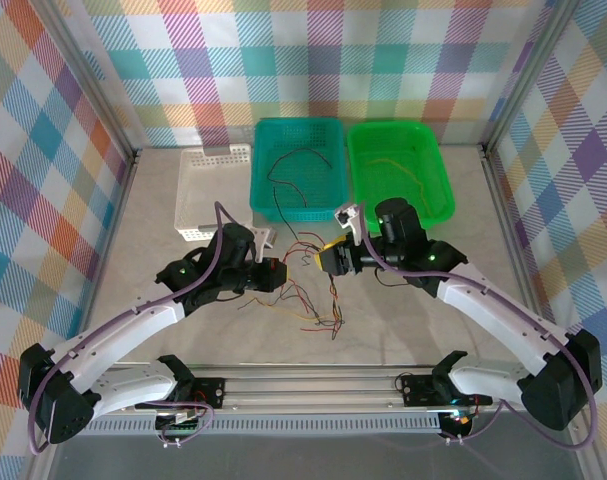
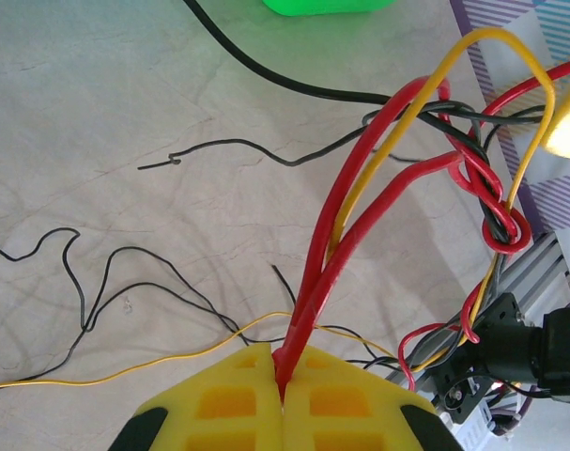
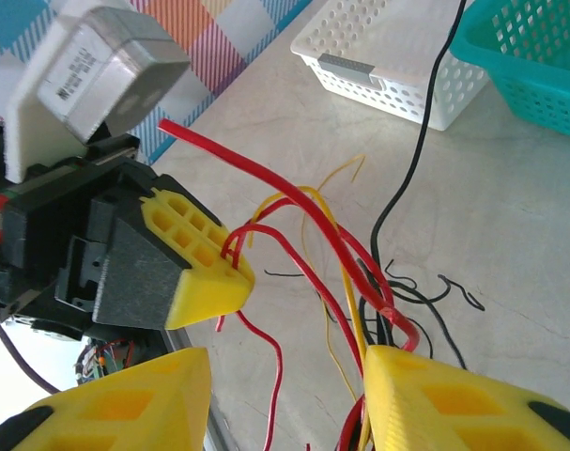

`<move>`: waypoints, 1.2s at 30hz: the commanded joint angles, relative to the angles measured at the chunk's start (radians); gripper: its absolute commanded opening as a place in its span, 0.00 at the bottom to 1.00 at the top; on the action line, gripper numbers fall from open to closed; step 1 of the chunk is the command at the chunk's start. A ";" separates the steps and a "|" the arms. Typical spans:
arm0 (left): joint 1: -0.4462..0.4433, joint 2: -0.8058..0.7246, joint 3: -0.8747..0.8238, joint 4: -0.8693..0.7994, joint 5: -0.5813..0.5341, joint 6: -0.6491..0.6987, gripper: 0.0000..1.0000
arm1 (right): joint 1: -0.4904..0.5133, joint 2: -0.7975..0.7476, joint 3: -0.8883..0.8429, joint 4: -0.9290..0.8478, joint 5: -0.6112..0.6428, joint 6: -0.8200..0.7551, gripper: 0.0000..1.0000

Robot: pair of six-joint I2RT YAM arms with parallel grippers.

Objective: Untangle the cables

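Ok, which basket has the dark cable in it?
The teal basket, middle of the three: a dark cable lies in it. The green basket holds a yellowish cable instead.

Left gripper point(image 2: 283, 368) jaws pinch red cables point(image 2: 320, 282); these look knotted with black strands point(image 2: 472, 150).

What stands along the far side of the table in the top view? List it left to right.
white basket → teal basket → green basket
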 commanded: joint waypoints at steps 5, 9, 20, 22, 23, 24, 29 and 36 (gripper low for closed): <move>-0.007 -0.031 0.027 0.007 0.022 0.010 0.00 | -0.002 0.046 0.016 0.005 -0.025 -0.002 0.45; -0.007 -0.039 0.024 0.010 0.024 0.010 0.00 | -0.002 0.040 0.008 0.022 -0.015 0.007 0.41; -0.008 -0.052 0.020 0.016 0.026 0.011 0.00 | -0.002 0.050 0.012 0.005 0.067 0.000 0.43; -0.008 -0.053 0.017 0.018 0.028 0.012 0.00 | -0.001 0.049 0.009 0.005 0.071 -0.004 0.43; -0.008 -0.054 0.015 0.021 0.030 0.010 0.00 | -0.002 0.051 0.009 0.006 0.071 -0.001 0.43; -0.009 -0.055 0.016 0.024 0.031 0.010 0.00 | -0.002 0.051 0.009 0.007 0.063 0.000 0.41; -0.008 -0.049 0.017 0.026 0.032 0.010 0.00 | -0.002 0.049 0.010 0.025 0.047 0.016 0.26; -0.009 -0.057 0.009 0.004 0.020 0.022 0.00 | -0.002 -0.001 0.006 0.009 0.187 0.010 0.00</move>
